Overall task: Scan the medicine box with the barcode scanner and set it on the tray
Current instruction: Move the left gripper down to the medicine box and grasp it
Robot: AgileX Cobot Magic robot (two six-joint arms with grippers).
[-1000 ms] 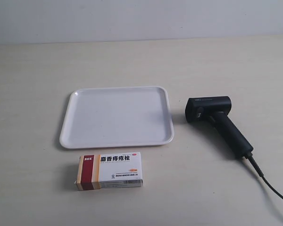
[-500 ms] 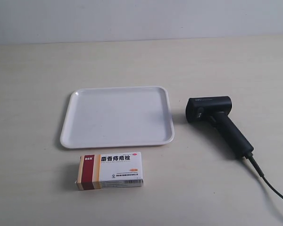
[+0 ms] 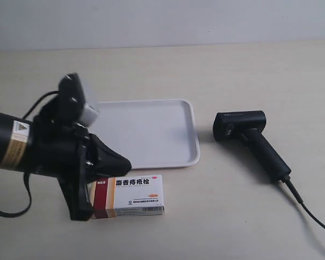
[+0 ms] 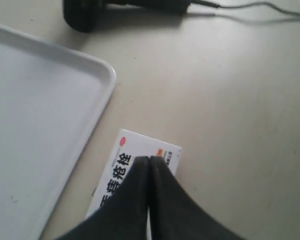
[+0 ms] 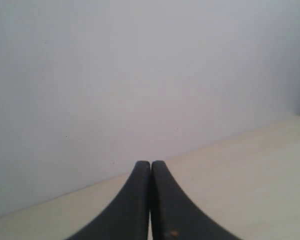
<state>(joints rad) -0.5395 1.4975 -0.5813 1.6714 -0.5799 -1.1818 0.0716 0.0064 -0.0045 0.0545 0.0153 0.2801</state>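
Observation:
The medicine box [image 3: 134, 195] lies flat on the table just in front of the white tray [image 3: 146, 135]. The black barcode scanner [image 3: 249, 138] lies on its side to the exterior view's right of the tray. My left gripper [image 3: 124, 161] hovers over the box's red-banded end, fingers shut together with nothing between them. In the left wrist view the shut gripper [image 4: 149, 159] covers part of the box [image 4: 140, 145], with the tray [image 4: 40, 125] beside it and the scanner [image 4: 85, 12] beyond. My right gripper [image 5: 150, 162] is shut and empty, facing a pale wall, and is not in the exterior view.
The scanner's dark cable [image 3: 309, 211] trails off toward the exterior view's lower right corner. A light wall runs along the table's far edge. The left arm's body [image 3: 21, 146] fills the exterior view's left side.
The left arm has come into the exterior view from its left and now hangs over the medicine box. Box, tray and scanner have not moved.

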